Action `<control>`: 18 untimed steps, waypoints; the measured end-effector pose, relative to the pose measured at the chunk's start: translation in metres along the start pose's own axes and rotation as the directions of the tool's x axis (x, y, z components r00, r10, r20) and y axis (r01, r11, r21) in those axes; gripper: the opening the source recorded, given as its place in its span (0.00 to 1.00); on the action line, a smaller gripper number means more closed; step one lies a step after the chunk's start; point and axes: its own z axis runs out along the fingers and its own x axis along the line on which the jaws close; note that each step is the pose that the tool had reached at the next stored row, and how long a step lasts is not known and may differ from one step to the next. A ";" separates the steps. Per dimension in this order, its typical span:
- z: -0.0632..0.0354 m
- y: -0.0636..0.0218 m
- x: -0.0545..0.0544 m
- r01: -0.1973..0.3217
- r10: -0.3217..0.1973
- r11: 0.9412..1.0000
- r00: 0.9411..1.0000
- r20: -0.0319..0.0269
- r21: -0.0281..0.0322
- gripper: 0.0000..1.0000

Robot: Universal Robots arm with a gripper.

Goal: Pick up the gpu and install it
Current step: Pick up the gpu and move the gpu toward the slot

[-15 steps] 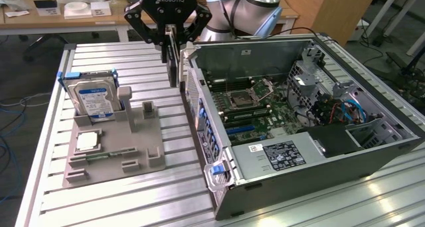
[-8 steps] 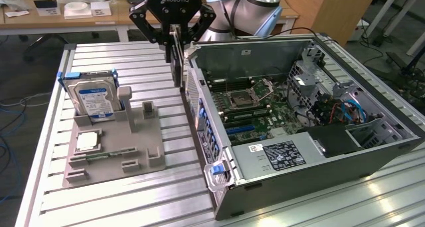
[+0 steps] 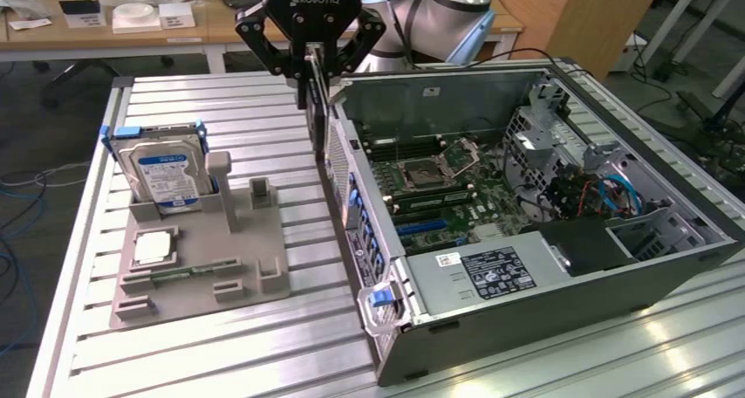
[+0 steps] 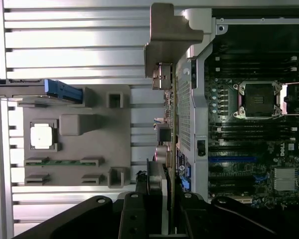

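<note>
The gpu (image 3: 314, 110) is a thin dark card seen edge-on, hanging upright from my gripper (image 3: 312, 66), which is shut on its top edge. It hovers above the slotted table, just outside the near wall of the open computer case (image 3: 524, 311), on the exterior view's left of it. In the wrist view my gripper (image 4: 162, 201) clamps the gpu (image 4: 165, 134), whose grey metal bracket (image 4: 170, 40) sticks out at the far end. The card lies alongside the case wall, apart from the motherboard (image 4: 249, 134) and its blue slot (image 4: 232, 158).
A grey holder (image 3: 198, 258) on the exterior view's left carries a silver, blue-labelled hard drive (image 3: 163, 171), a square processor chip (image 3: 153, 248) and a green memory stick (image 3: 174, 274). Inside the case are a power supply (image 3: 495, 271) and cable bundles (image 3: 605, 197).
</note>
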 end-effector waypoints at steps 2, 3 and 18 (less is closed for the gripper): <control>0.0000 0.0000 -0.001 0.000 0.000 1.000 1.000 0.000 0.000 0.28; 0.0000 0.0001 -0.002 0.000 0.000 1.000 1.000 0.000 0.000 0.28; 0.0000 0.0008 -0.020 0.000 0.000 1.000 1.000 0.000 0.000 0.28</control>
